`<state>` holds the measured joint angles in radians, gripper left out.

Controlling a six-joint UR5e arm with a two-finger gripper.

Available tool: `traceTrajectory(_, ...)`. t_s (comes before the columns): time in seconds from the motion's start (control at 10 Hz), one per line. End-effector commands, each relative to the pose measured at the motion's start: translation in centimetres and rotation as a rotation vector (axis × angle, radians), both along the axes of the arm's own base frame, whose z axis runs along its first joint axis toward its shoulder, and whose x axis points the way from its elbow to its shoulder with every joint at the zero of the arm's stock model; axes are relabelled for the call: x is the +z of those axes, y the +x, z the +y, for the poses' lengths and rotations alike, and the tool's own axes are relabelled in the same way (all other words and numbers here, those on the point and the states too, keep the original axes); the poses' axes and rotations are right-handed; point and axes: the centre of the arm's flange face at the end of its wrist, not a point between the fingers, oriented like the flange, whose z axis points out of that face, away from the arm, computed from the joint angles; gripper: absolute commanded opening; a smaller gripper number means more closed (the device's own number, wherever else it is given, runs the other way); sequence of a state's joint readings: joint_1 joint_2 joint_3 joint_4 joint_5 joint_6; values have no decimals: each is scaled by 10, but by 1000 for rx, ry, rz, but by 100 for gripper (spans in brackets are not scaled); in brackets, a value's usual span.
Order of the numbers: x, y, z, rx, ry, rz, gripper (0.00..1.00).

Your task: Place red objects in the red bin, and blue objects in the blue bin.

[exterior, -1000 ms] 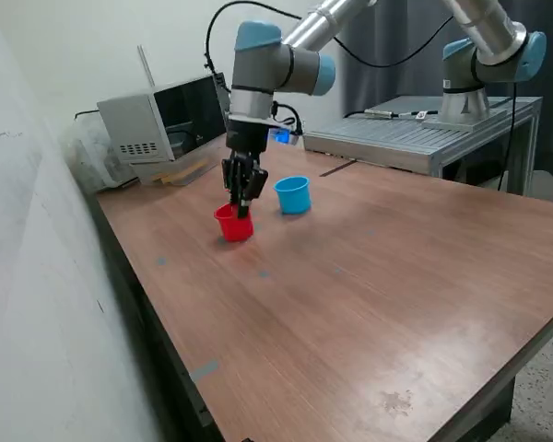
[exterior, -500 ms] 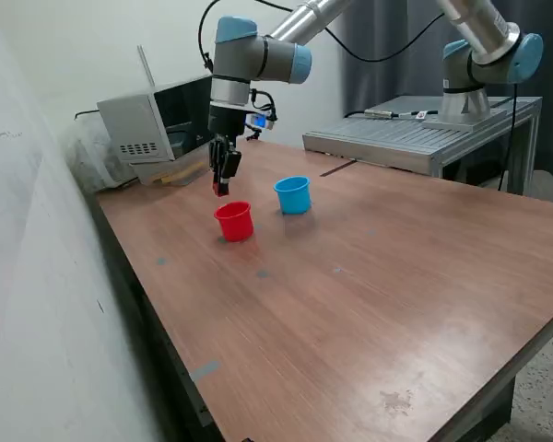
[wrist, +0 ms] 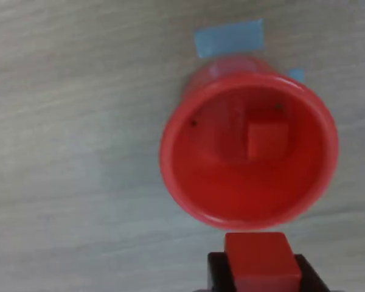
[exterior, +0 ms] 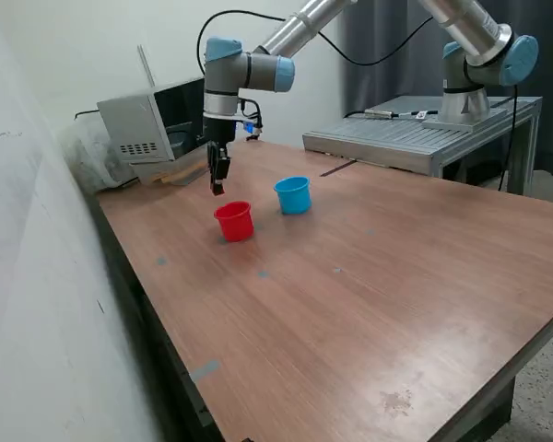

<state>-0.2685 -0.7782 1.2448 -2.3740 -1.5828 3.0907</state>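
The red cup (exterior: 234, 221) stands on the wooden table, with the light blue cup (exterior: 293, 195) to its right in the exterior view. My gripper (exterior: 217, 187) hangs above the table, just left of and behind the red cup in the exterior view. In the wrist view the gripper (wrist: 259, 277) is shut on a red cube (wrist: 258, 258), held beside the rim of the red cup (wrist: 188, 176). A second red cube (wrist: 267, 141) lies inside that cup. No dark blue cubes show in either view.
A grey box-shaped appliance (exterior: 152, 124) stands at the table's back left in the exterior view. A metal bench (exterior: 415, 138) and a second arm's base (exterior: 465, 92) are behind. Blue tape (wrist: 228, 38) is stuck to the table by the red cup.
My gripper has moved level from above the red cup toward the exterior view's left and back, with a red cube between its fingers.
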Motion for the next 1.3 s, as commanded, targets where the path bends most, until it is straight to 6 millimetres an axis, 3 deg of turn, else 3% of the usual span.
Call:
traceTrajectory(0.0, -9, 6, -2, 4, -8, -21, 0)
traceTrajectory(0.5, -19, 11, -10, 20, -18, -51, 0)
traceTrajectory(0.6, -19, 12, -10, 21, -20, -60, 100)
traceTrajectory(1.1, -20, 21, -17, 54, -27, -114, 100)
traceTrajectory(1.2, 0, 37, -23, 56, -28, -117, 100)
